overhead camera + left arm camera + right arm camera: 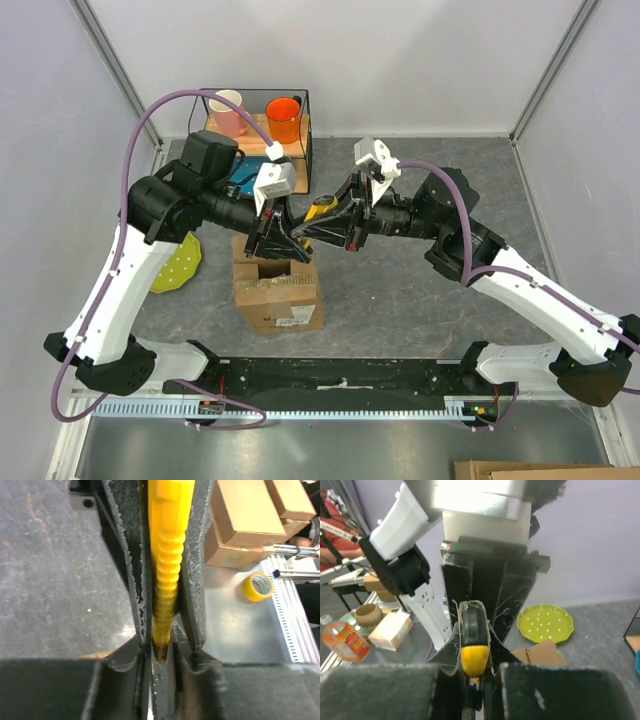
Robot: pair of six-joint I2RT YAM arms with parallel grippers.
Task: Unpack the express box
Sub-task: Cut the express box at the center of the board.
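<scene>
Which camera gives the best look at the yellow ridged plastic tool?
The left wrist view: the yellow ridged plastic tool runs lengthwise down its middle, with the ridges clear. The right wrist view shows only its rounded yellow end. The top external view shows just a small yellow patch mid-frame.

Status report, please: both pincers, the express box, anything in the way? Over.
Left pincer opening around yellow utility knife. Right pincer shut on its other end. Express box below them, top partly hidden under them.
</scene>
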